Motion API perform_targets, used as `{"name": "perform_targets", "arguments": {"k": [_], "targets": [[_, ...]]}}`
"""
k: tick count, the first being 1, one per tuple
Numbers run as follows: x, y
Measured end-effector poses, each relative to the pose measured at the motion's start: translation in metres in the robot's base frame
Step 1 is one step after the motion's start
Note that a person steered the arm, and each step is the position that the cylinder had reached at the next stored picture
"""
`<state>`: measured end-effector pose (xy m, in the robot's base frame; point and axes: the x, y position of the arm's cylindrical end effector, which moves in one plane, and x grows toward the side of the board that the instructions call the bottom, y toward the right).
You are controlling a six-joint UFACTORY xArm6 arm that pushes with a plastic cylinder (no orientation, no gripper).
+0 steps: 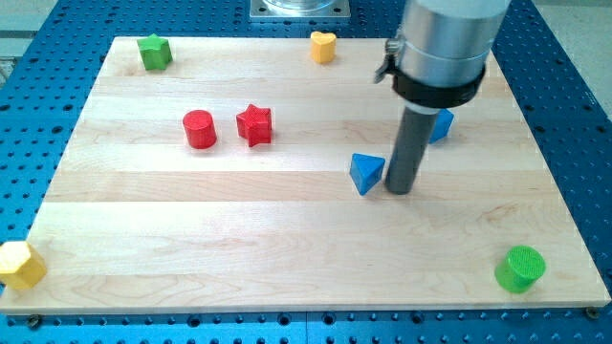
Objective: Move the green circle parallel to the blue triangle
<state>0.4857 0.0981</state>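
Observation:
The green circle (520,268) stands near the board's bottom right corner. The blue triangle (365,173) lies right of the board's middle. My tip (399,189) rests on the board just right of the blue triangle, touching or nearly touching it. The green circle is far from my tip, down and to the view's right.
A second blue block (442,125) sits partly hidden behind the rod. A red cylinder (200,129) and a red star (254,125) stand left of centre. A green star (154,52) and a yellow heart (323,46) sit along the top edge. A yellow block (19,265) sits at the bottom left corner.

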Motion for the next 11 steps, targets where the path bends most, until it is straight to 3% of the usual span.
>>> {"name": "perform_targets", "arguments": {"k": [1, 2, 4, 6, 8, 9, 11], "targets": [[0.009, -0.01], [0.035, 0.033], [0.133, 0.054], [0.109, 0.152], [0.132, 0.151], [0.125, 0.186], [0.03, 0.193]]}}
